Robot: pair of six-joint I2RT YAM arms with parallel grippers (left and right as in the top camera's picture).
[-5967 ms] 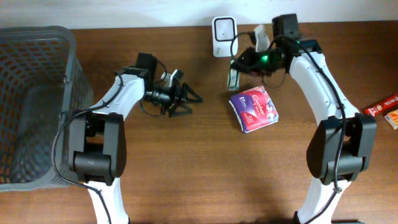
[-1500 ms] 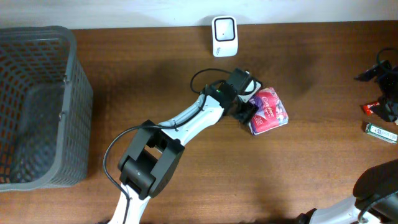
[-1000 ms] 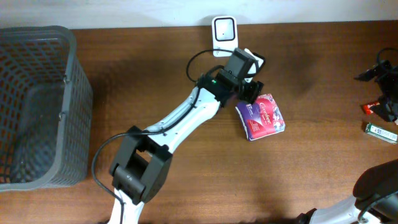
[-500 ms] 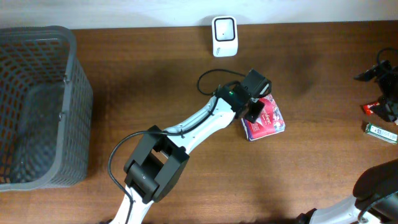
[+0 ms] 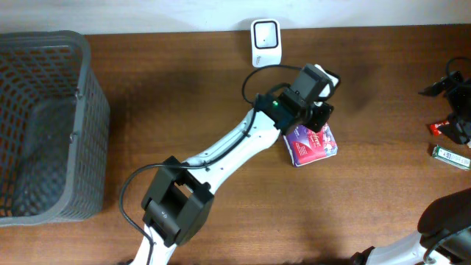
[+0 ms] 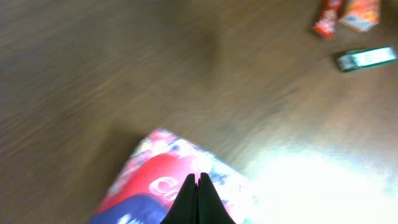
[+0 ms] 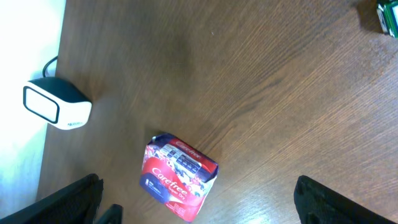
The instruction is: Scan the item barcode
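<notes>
With my left gripper (image 6: 198, 182) pressed together and empty above the packet (image 5: 318, 146), which lies flat on the table (image 5: 184, 88) short of the scanner (image 5: 265, 33), I should spread wide before descending.

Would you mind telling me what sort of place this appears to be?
Probably a mock shop checkout bench: a white box-shaped barcode scanner at the back of a brown wooden table, a grey plastic mesh basket at one end, and a red-and-purple wrapped packet of goods.
</notes>
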